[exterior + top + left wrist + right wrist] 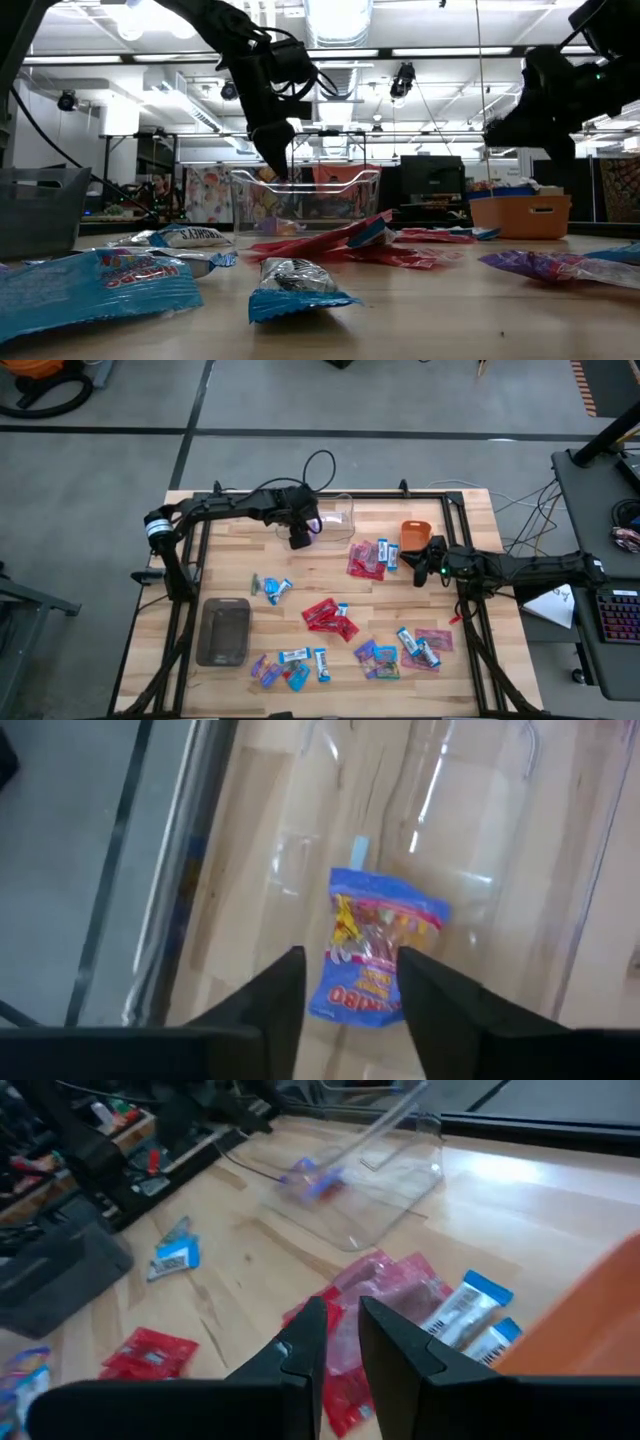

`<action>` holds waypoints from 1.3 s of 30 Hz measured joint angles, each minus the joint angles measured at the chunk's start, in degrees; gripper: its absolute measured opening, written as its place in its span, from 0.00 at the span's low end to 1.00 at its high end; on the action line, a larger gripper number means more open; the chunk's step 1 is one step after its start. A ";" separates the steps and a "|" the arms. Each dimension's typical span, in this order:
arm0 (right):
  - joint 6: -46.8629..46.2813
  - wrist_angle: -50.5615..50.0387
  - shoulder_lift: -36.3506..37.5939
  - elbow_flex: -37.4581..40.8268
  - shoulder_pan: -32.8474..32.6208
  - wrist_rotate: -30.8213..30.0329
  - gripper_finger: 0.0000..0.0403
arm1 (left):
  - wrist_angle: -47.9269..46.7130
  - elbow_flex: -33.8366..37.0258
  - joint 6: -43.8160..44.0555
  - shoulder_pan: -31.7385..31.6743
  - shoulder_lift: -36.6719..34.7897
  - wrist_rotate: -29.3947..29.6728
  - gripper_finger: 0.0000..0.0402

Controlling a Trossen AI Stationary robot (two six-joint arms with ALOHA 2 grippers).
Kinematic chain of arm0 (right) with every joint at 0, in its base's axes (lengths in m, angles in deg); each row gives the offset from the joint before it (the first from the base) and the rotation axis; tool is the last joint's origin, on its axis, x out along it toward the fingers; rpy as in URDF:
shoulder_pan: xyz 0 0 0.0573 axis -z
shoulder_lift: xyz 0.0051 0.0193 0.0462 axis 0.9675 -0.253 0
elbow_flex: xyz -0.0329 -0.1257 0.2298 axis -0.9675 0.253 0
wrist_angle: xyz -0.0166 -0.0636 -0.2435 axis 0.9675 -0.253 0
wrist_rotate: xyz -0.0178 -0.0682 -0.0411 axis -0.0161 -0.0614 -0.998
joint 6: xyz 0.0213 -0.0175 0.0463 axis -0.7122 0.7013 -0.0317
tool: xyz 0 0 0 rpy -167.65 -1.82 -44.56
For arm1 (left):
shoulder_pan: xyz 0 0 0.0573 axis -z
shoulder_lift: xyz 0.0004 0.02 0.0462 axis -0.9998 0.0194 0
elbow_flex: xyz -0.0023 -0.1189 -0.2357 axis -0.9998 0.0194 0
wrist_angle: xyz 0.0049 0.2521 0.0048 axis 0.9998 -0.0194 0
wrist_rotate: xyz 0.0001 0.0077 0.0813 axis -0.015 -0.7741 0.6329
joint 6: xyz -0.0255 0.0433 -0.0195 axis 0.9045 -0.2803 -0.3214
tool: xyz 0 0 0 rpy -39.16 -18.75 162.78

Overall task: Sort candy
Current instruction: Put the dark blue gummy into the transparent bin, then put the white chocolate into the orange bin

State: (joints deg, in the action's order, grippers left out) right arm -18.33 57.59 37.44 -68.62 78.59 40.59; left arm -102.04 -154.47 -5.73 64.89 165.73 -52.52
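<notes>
Left gripper [300, 540] hung over the clear box [345, 510], fingers parted and empty, one blue packet [375, 960] lying inside on the box floor. Drop looked done. Right gripper [427, 567] was moving above the red packets [366, 560] by the orange bowl [414, 533], fingers slightly apart, holding nothing. Other candy [325, 615] lay scattered across the table [230, 565]. Next up, probably: swing away, pick another blue one.

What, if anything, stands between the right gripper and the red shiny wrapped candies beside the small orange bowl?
Nothing visible does. The right gripper, fingers slightly apart, faces the red shiny wrapped candies with only air between; the small orange bowl and blue-and-white packets lie off to the side.
</notes>
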 joint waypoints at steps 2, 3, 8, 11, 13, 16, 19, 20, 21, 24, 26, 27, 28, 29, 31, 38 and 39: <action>0.68 0.19 0.00 -1.15 0.00 0.49 0.17 | -1.38 0.00 1.34 0.36 -0.34 -0.02 0.42; 1.15 0.11 0.00 -1.75 0.00 0.54 0.18 | -1.77 0.00 2.48 0.62 -0.64 -0.05 0.43; 2.58 -3.93 -1.24 -5.71 0.00 0.46 0.25 | -1.82 0.31 6.34 3.56 -3.60 -3.48 0.45; 2.80 -6.98 -3.65 -8.63 0.00 0.44 0.27 | -1.38 0.45 7.92 6.52 -5.69 -4.12 0.45; 3.47 -9.84 -5.82 -11.02 0.00 0.43 0.27 | -0.18 1.02 8.60 8.74 -7.57 -4.17 0.45; 4.98 -14.79 -9.71 -14.89 0.02 0.34 0.28 | 3.76 3.88 9.46 12.41 -11.14 -4.32 0.45; 7.84 -18.94 -13.57 -18.05 0.02 0.26 0.28 | 10.17 9.51 11.71 16.27 -15.57 -4.77 0.46; 9.18 -20.21 -14.95 -18.99 0.02 0.39 0.28 | 11.96 11.54 12.89 17.68 -17.10 -4.78 0.46; 11.23 -21.60 -16.09 -19.88 0.02 0.71 0.28 | 13.93 13.54 14.20 19.20 -18.71 -4.76 0.46; 18.38 -24.90 -19.67 -21.85 0.00 5.35 0.28 | 20.59 19.16 18.09 24.06 -22.93 -4.60 0.46; 22.16 -25.54 -21.30 -22.99 0.00 8.67 0.28 | 25.71 22.63 20.13 27.38 -25.40 -4.48 0.45; 23.50 -25.40 -22.23 -23.64 0.00 10.47 0.28 | 28.08 23.93 20.81 28.90 -26.34 -4.34 0.45; 24.37 -25.47 -23.05 -24.16 0.00 12.48 0.28 | 30.27 25.12 21.22 30.27 -27.36 -3.69 0.44; 24.42 -25.78 -23.92 -24.62 0.00 14.10 0.28 | 31.84 26.27 21.31 31.46 -28.35 -2.67 0.44; 24.24 -26.58 -25.23 -25.89 0.00 17.38 0.28 | 33.47 27.67 21.50 33.51 -29.64 0.34 0.43; 12.40 -31.60 -29.76 -30.18 0.00 24.63 0.29 | 33.61 28.76 22.22 35.31 -31.09 7.66 0.41; 10.43 -31.98 -30.35 -30.54 0.00 26.13 0.30 | 33.61 28.76 22.16 35.16 -30.97 8.36 0.41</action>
State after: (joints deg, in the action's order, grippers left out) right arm -7.90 25.60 7.09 -99.16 78.59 66.73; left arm -68.43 -125.71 16.43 100.05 134.76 -44.17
